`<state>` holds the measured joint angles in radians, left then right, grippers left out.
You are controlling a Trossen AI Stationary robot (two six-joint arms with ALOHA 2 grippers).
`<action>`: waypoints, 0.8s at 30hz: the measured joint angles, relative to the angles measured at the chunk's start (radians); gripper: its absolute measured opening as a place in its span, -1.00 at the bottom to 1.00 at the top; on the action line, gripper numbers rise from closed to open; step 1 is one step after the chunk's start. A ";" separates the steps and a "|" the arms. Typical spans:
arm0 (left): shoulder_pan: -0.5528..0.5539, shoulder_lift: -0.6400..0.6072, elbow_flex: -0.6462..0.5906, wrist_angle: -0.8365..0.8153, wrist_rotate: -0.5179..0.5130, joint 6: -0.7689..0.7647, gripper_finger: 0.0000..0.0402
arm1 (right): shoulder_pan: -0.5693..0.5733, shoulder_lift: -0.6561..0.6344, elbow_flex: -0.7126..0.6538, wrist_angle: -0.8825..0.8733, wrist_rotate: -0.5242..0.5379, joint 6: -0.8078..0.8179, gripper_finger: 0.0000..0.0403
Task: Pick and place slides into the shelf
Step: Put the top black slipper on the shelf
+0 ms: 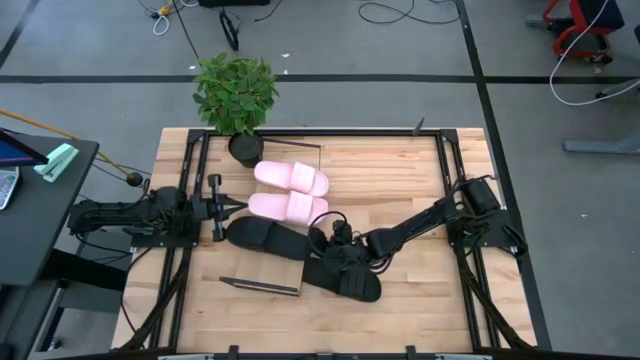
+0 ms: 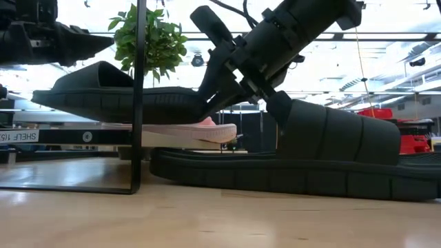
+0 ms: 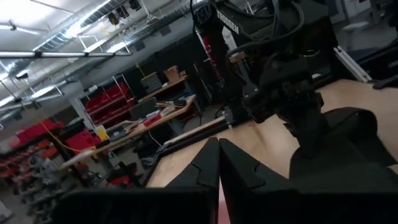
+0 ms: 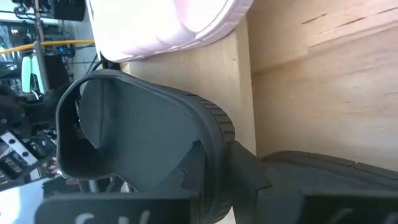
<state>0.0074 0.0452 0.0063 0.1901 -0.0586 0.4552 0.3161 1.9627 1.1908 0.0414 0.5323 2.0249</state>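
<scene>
At centre frame the right gripper (image 1: 322, 240), clenched on a black slide (image 1: 265, 238), should settle it flat on the shelf (image 1: 300, 150) beside the pink slides (image 1: 290, 178); the left gripper (image 1: 222, 206) waits, its state unclear.

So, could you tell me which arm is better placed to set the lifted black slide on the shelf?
Right: the right gripper grips the black slide over the shelf; the left gripper waits aside.

Right gripper low over the table, near mid-table; left gripper higher, toward the table's left side.

Right arm stretched diagonally inward, elbow bent, wrist tipped down; right gripper (image 1: 322, 240) had its fingers (image 4: 249, 177) clamped (on a black slide (image 1: 268, 238)). Left arm lay level along its own side; left gripper (image 1: 240, 205) had fingers (image 3: 208, 168) pressed together, holding nothing.
</scene>
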 joint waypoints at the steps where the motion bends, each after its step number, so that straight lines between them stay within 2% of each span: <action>1: 0.000 0.000 0.000 0.003 0.000 0.011 -0.92 | 0.000 0.002 0.000 -0.001 0.000 0.002 -0.77; 8: 0.001 0.000 0.000 0.052 0.000 0.029 -0.86 | -0.027 0.002 0.000 -0.020 -0.019 -0.022 -0.77; 24: 0.001 0.000 0.000 0.083 0.000 0.028 -0.90 | -0.059 0.002 0.000 -0.061 -0.024 -0.055 -0.78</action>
<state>0.0082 0.0452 0.0063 0.2729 -0.0586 0.4835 0.2573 1.9644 1.1912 -0.0196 0.5079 1.9697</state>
